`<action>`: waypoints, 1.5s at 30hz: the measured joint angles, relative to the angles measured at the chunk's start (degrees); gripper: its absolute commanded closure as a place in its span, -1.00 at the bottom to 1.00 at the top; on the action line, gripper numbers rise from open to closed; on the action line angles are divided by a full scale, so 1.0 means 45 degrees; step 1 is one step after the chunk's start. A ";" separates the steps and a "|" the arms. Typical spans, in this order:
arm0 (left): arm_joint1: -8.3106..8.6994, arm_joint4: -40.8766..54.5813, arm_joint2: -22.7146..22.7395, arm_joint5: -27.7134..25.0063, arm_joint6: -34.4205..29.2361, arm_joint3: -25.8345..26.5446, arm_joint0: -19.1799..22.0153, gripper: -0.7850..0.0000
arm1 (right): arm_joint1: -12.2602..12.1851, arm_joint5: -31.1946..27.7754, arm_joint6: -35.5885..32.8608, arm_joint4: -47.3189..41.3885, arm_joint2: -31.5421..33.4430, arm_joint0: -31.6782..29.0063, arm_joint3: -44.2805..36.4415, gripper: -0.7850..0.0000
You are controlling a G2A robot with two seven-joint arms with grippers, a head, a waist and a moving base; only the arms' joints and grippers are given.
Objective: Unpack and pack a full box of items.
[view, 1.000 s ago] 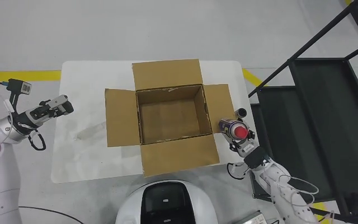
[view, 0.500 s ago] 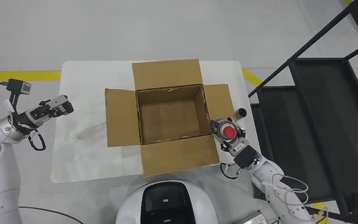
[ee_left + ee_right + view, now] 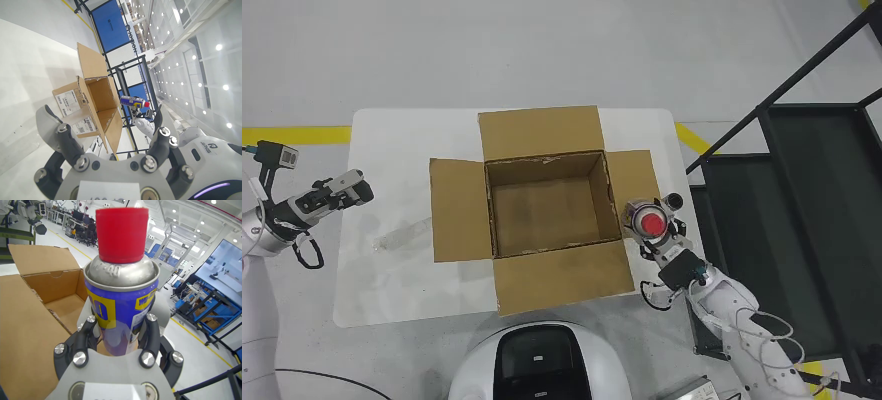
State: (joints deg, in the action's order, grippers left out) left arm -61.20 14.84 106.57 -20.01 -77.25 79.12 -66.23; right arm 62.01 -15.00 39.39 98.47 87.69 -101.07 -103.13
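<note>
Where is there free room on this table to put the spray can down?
Free: the box floor between its walls; the table's far corner between left flap and back flap. Crowded: the right edge, with a small dark object and the right gripper holding the spray can.

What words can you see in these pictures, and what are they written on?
Spray can: big blue brand letters on yellow, and raised letters on its metal top; I don't quote brand names. Its fine print is too small to read.
White labels on the box: barcodes and print, too small to read.
Blue wall panels: white brand logos, not quoted.
</note>
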 measured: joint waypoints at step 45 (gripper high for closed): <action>0.0000 0.0000 0.0000 0.0000 0.0000 0.0000 0.0000 -1.00 | 0.0179 -0.8693 -1.3653 0.2350 -0.4313 0.5912 -0.3264 1.00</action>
State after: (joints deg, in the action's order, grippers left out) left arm -61.20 14.84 106.57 -20.01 -77.25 79.12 -66.23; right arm 62.81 -54.11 -22.05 109.04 68.28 -74.47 -117.81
